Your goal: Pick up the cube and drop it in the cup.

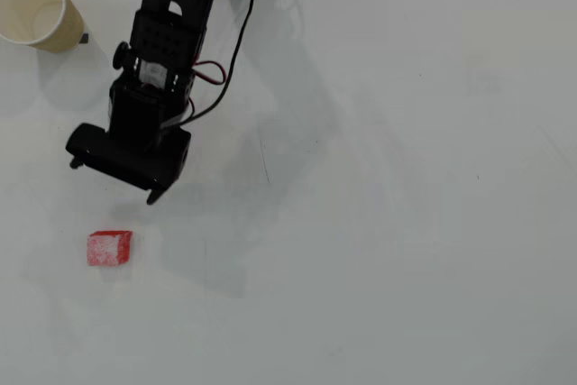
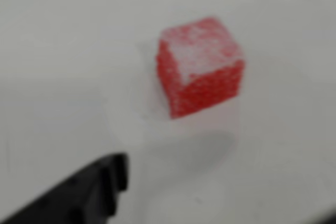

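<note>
Overhead view: you have one red cube, one beige paper cup, one black gripper. The cube lies on the white table just below-left of the gripper, apart from it; the cup stands well above-left. Nothing lies between gripper and cube.

Wrist view: one cube, blurred, untouched; one black finger at lower left. The jaws are wide open.

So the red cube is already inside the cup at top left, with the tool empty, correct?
Not quite: the cube sits on the table, well apart from the cup, as the overhead view shows. The tool grips nothing.
</note>
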